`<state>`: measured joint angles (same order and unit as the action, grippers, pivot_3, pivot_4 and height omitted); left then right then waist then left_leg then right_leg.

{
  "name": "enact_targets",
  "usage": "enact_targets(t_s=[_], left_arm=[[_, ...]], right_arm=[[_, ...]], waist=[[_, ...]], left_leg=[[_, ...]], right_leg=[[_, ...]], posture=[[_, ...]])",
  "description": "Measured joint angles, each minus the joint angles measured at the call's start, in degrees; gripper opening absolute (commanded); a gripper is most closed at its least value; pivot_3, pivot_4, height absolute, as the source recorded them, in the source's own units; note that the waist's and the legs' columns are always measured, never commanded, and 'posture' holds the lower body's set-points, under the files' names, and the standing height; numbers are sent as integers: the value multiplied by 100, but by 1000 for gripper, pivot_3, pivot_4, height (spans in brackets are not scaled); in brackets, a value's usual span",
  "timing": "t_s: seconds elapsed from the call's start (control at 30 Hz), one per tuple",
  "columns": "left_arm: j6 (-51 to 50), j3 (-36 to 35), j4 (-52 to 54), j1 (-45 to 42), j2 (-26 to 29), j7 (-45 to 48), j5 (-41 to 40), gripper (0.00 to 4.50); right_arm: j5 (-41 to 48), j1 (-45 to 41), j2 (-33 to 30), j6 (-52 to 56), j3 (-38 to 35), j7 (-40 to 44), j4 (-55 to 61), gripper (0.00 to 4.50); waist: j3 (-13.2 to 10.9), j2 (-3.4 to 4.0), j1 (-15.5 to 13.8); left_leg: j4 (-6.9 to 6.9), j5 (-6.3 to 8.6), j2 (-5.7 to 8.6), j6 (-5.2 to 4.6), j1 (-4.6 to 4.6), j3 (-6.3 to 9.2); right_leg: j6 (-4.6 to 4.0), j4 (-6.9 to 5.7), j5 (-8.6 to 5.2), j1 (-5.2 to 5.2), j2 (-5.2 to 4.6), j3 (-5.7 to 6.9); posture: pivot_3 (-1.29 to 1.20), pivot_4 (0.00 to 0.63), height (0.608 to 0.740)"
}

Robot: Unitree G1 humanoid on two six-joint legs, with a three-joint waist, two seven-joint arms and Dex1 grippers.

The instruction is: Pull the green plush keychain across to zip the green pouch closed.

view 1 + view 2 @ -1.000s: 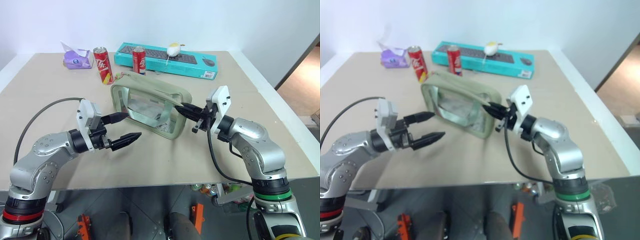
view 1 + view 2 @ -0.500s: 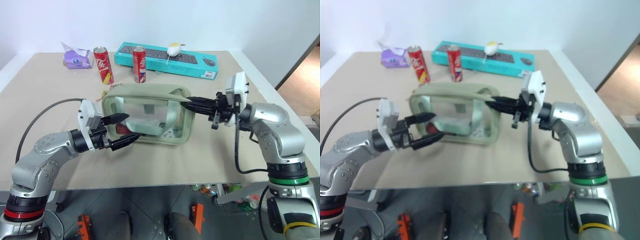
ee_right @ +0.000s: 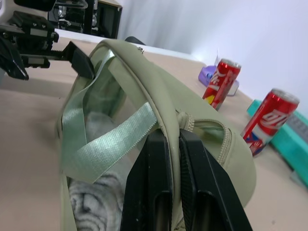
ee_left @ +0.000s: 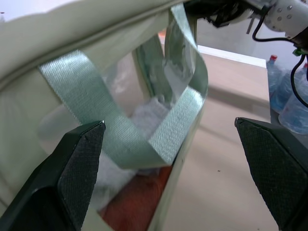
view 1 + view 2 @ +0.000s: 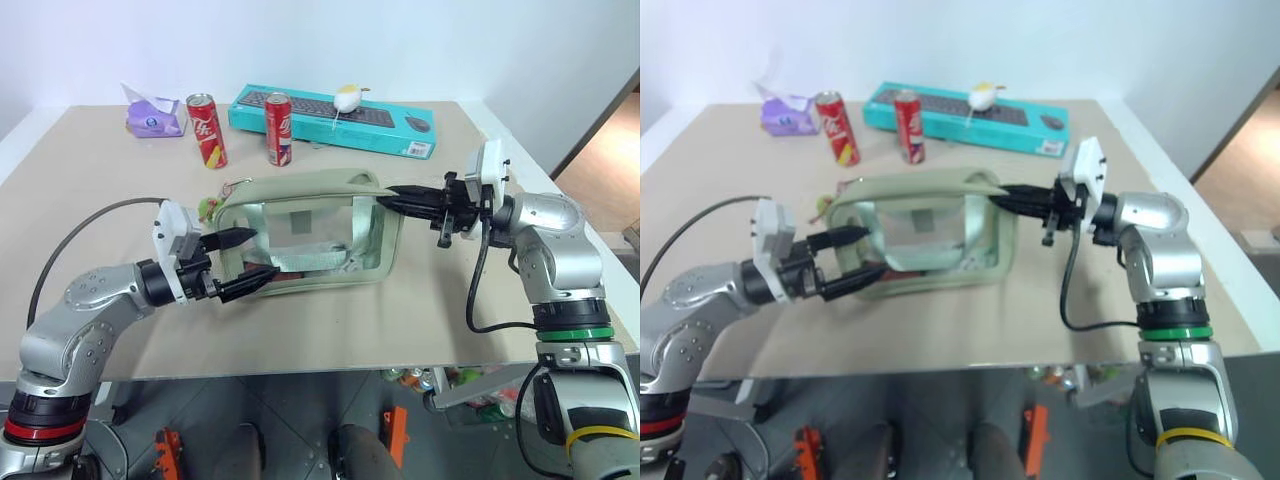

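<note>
The right end effector [image 3: 173, 159] is pinching the top seam of the green pouch [image 5: 310, 230] at its right end, its two black fingers clenched on the fabric just beside the zipper. The left end effector [image 5: 245, 262] is standing fully spread at the pouch's left end, one finger on either side of the clear window panel — whether it is touching the plastic cannot be told. A sage strap [image 4: 120, 139] is looping across the window, and grey towelling and something red are showing inside. The green plush keychain [image 5: 207, 209] is sitting at the pouch's upper left corner, just beside the left wrist.

The pouch is resting upright near the middle of a beige worktop [image 5: 420, 300] with a pale raised edge. Behind it, two red cola cans [image 5: 207, 130] [image 5: 278, 128] are standing near each other, their white script too small to read. Farther back a teal keyboard box [image 5: 400, 135] is lying along the far edge, printed with a keyboard and mouse, a small yellow-and-white plush [image 5: 347, 98] on top of it. A purple tissue pack [image 5: 153, 118] is lying at the far left. A plain white wall is rising behind — to the right, an opening with a tan floor.
</note>
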<state>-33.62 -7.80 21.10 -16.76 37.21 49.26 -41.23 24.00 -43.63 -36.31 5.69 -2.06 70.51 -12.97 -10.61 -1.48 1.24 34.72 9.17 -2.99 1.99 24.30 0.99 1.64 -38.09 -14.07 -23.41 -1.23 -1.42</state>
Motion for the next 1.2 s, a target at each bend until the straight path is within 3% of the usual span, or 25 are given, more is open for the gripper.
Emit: enact_targets(t_s=[0.67,0.87,1.0,1.2], left_arm=[[-67,13,-37,-171,33,20,-46,4500],[-505,-373,-62,-337,-47,-388,-598,4500],[-534,-671,-337,-421,81,-507,-646,4500],[-1,-915,-1666,-637,472,-250,-76,4500]], right_arm=[[-77,891,-143,-269,-64,-247,458,93],[-57,931,-145,-143,-63,-287,562,93],[22,969,-157,77,-64,-285,716,93],[172,996,-218,462,-64,-252,958,93]], waist=[[0,0,13],[0,0,13],[0,0,30],[1,-1,27]], left_leg=[[0,0,-2,0,-7,-2],[1,0,-4,0,-8,0],[0,0,-4,0,-10,-1],[-3,0,-9,0,-11,1]], right_leg=[[0,-1,2,3,3,-3],[0,-2,3,4,5,-2],[-1,-2,3,3,7,-3],[-9,-2,3,2,13,1]], posture=[[0,150,740],[0,150,740],[0,150,740],[0,150,740]])
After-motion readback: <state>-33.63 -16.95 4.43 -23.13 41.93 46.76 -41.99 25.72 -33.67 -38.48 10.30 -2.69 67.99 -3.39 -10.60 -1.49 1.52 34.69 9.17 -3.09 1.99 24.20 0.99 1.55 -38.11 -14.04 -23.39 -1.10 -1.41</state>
